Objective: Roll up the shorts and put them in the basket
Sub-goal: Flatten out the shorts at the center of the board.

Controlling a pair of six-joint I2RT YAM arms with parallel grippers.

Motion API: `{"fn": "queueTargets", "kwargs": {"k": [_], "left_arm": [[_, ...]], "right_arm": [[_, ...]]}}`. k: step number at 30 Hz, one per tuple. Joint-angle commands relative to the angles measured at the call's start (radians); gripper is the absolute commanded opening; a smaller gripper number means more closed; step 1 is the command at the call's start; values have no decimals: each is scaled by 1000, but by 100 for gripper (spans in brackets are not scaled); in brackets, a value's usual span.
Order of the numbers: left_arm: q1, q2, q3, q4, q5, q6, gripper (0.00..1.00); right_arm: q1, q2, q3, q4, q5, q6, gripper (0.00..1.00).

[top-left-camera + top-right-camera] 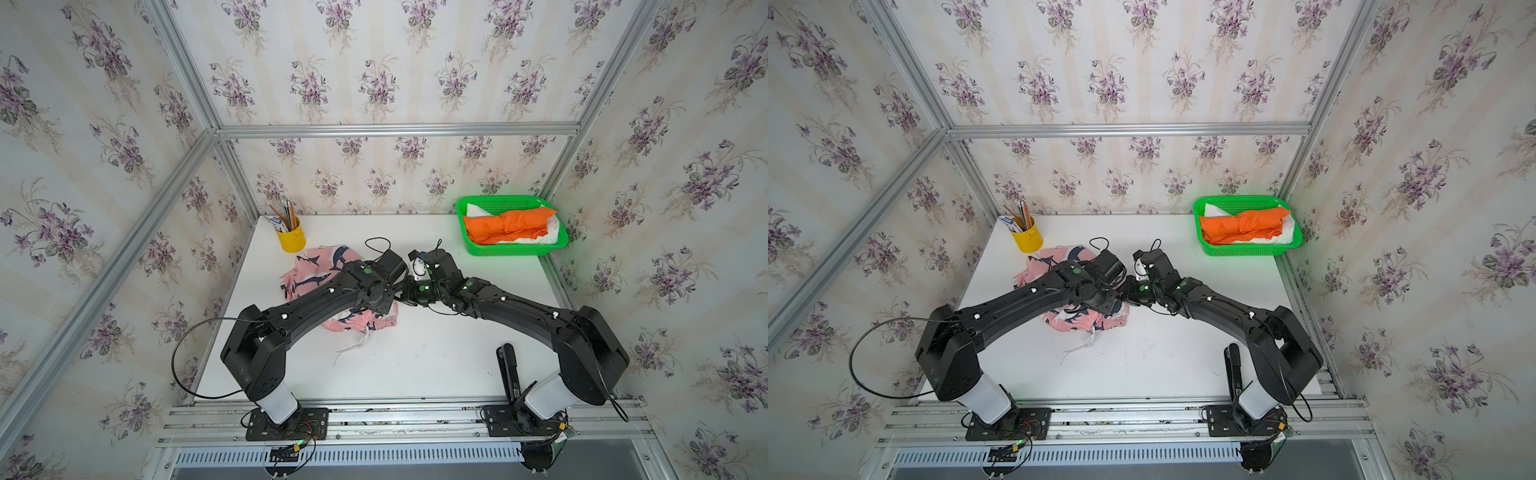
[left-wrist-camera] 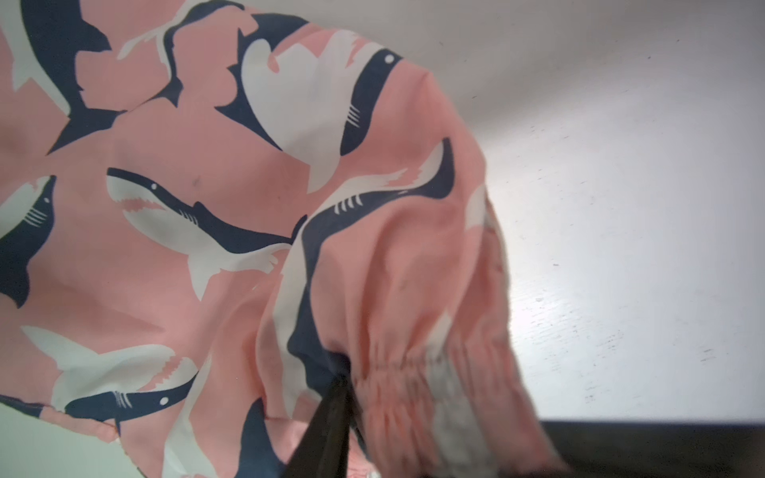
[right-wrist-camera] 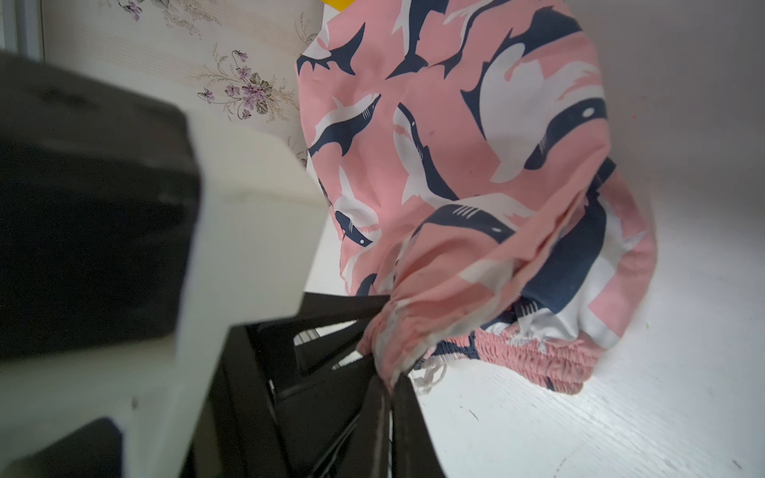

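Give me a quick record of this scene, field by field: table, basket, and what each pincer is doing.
Table: shark-print shorts, crumpled, not rolled; yellow cup of pencils at far left corner
Green basket: far right corner; orange shorts in a roll, lying over white shorts
Left pincer: closing on the shark-print shorts' gathered edge
Right pincer: shut on the same gathered edge, right beside the left

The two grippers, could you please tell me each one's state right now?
Left gripper: part open, closing on the shark shorts.
Right gripper: closed on the same shorts.
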Motion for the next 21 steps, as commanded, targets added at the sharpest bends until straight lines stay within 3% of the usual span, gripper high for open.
{"fn": "queueTargets", "kwargs": {"k": [1,5,12,18,21], "left_arm": [[6,-11,-10,45,-9,5,12],[13,-67,-31,51,-2,-22,7],[17,-129,-37,42,33,-47,5],[20,-154,-34,33,35,-54,5],[26,-172,-32,30,27,-59,5]], "right_arm": [[-4,-20,-1,-76,69,-27,1],[-20,-58,-88,-136,203,-35,37],[-22,73,-180,40,94,13,56],[-19,238,-164,206,-22,76,58],[-20,254,-153,249,-28,109,41]]}}
